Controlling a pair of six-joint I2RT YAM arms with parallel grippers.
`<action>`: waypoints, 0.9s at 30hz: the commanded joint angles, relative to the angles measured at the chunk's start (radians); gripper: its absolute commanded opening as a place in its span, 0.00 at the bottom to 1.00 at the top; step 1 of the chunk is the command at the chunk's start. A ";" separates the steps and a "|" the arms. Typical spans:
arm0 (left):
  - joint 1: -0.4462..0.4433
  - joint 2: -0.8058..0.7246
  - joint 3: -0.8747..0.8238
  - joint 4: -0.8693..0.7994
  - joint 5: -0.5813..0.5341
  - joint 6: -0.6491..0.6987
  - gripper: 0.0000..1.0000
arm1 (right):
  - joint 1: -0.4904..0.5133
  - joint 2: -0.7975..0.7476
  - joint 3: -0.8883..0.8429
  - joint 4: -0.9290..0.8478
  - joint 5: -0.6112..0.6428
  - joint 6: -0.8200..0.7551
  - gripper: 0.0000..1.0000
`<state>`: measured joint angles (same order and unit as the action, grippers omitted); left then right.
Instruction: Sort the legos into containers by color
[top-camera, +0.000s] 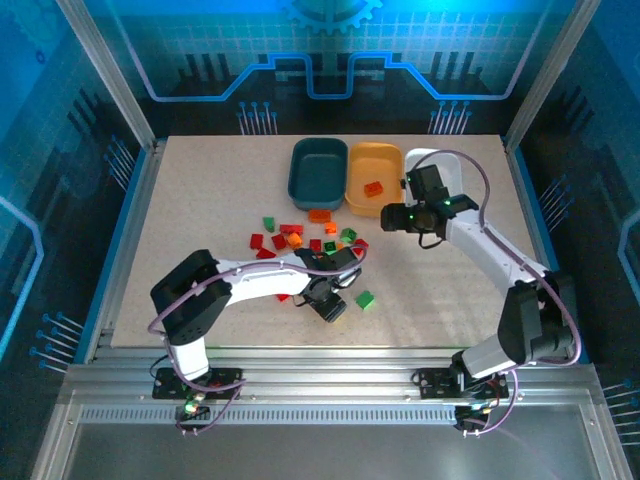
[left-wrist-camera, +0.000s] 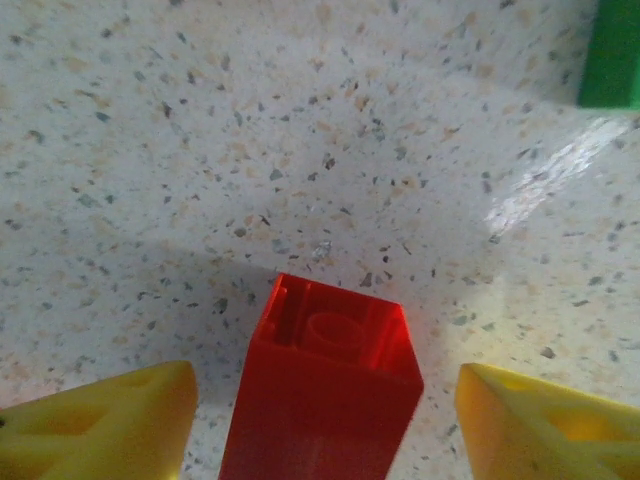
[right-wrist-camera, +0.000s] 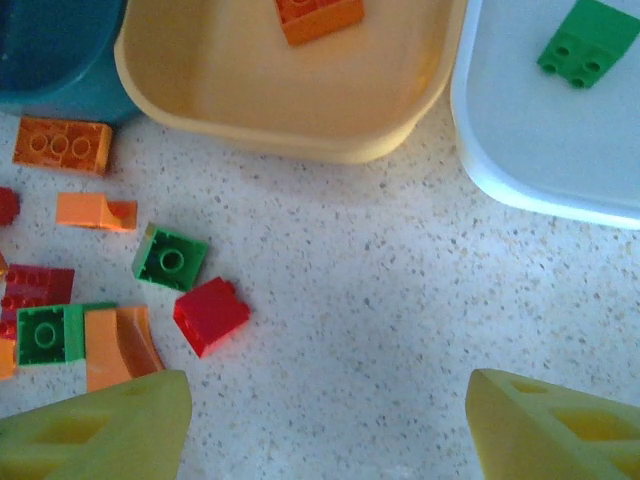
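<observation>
I've got a red brick (left-wrist-camera: 320, 390) between my left gripper's (left-wrist-camera: 320, 420) fingers, which look spread, so not gripped yet. Right gripper (right-wrist-camera: 325, 420) hangs wide open, empty. Next: carry red toward twelve o'clock, into the teal tray (top-camera: 318, 172), I'd guess.

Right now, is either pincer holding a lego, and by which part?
The left pincer is still closing on a red brick between its fingers, hollow underside facing out. The right pincer is open, holding nothing.
</observation>
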<state>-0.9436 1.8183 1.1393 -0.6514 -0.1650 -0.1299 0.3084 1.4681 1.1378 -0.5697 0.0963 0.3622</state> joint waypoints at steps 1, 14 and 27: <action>-0.004 0.022 0.019 -0.006 -0.024 0.012 0.64 | 0.002 -0.068 -0.051 -0.018 -0.002 0.006 0.74; 0.005 -0.022 0.111 -0.038 -0.112 -0.020 0.24 | 0.009 -0.212 -0.165 -0.045 0.011 0.042 0.73; 0.473 0.176 0.739 -0.101 0.153 -0.108 0.14 | -0.023 -0.349 -0.253 -0.034 0.141 0.108 0.77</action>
<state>-0.5350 1.8786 1.7428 -0.6884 -0.1368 -0.1944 0.3004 1.1297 0.8917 -0.6044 0.2100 0.4492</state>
